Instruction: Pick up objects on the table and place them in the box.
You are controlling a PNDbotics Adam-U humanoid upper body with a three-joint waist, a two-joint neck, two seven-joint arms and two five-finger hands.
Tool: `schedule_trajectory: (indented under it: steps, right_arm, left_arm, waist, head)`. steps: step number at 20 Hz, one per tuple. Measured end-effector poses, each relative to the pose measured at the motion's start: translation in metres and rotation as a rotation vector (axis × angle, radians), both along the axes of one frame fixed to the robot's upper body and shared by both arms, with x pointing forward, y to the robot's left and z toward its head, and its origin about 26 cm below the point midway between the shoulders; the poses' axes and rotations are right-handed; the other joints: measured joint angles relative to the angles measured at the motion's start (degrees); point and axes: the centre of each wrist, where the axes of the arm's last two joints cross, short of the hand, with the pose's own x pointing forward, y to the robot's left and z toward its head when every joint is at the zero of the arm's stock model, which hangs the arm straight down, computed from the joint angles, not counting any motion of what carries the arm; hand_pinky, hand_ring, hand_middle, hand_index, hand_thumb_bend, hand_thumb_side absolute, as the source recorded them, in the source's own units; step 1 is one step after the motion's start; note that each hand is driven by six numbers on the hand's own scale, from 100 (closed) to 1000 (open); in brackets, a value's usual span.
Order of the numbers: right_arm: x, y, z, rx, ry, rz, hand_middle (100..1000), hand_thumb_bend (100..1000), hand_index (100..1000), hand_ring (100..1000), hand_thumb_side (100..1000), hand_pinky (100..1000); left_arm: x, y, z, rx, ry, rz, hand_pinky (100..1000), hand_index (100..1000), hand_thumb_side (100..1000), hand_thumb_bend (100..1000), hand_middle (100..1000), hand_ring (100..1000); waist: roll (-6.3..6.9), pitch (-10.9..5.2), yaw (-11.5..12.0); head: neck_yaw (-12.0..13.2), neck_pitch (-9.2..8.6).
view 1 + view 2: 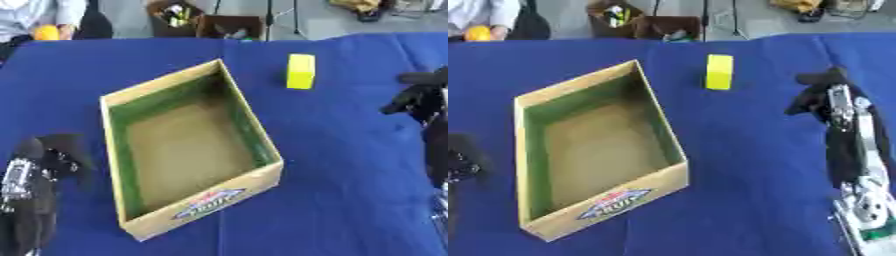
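A yellow block (300, 71) stands upright on the blue tablecloth (350, 150), beyond the far right corner of an open cardboard box (206, 200). The box has green inner walls and nothing inside. My right hand (820, 95) hovers to the right of the block, a short way off, with fingers curled downward and nothing in them. My left hand (48, 152) hovers at the lower left beside the box, fingers relaxed, holding nothing.
Brown boxes (206, 22) with small items sit on the floor past the table's far edge. A person holding an orange thing (45, 32) sits at the far left corner. Blue cloth lies bare right of the box.
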Motion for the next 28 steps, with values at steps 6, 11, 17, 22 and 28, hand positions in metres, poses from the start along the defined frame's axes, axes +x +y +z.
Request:
schedule_trajectory:
  steps: [6, 11, 17, 22, 28]
  right_arm:
    - [0.000, 0.000, 0.000, 0.000, 0.003, 0.001, 421, 100, 663, 452, 922, 528]
    - [0.000, 0.000, 0.000, 0.000, 0.001, 0.002, 427, 100, 666, 455, 889, 533]
    - [0.005, -0.001, 0.027, -0.093, -0.093, 0.019, 483, 100, 719, 505, 742, 570]
    - [0.008, 0.004, 0.059, -0.267, -0.159, 0.040, 564, 100, 794, 578, 621, 629]
    - [0.007, 0.009, 0.101, -0.493, -0.205, 0.006, 653, 100, 869, 664, 426, 694]
  left_arm:
    - [0.000, 0.000, 0.000, 0.000, 0.000, 0.001, 230, 660, 998, 100, 426, 437]
    - [0.000, 0.000, 0.000, -0.001, 0.002, 0.004, 230, 660, 996, 100, 425, 437]
    - [0.000, 0.001, 0.000, -0.002, 0.005, 0.008, 230, 660, 998, 100, 425, 437]
    - [-0.001, 0.002, -0.003, 0.001, 0.014, 0.009, 229, 660, 996, 100, 424, 437]
    - [-0.001, 0.002, -0.003, 0.007, 0.012, 0.004, 228, 660, 998, 100, 424, 437]
  waist:
    - [-0.14, 0.00, 0.0]
    - [-0.25, -0.10, 0.0]
    - [-0.72, -0.37, 0.2]
    - [-0.84, -0.49, 0.9]
    - [-0.98, -0.48, 1.5]
  head:
    - [0.2, -0.26]
    - [0.2, -0.29]
    - [0.1, -0.27]
    - [-0.8, -0.25]
    - [-1.5, -0.27]
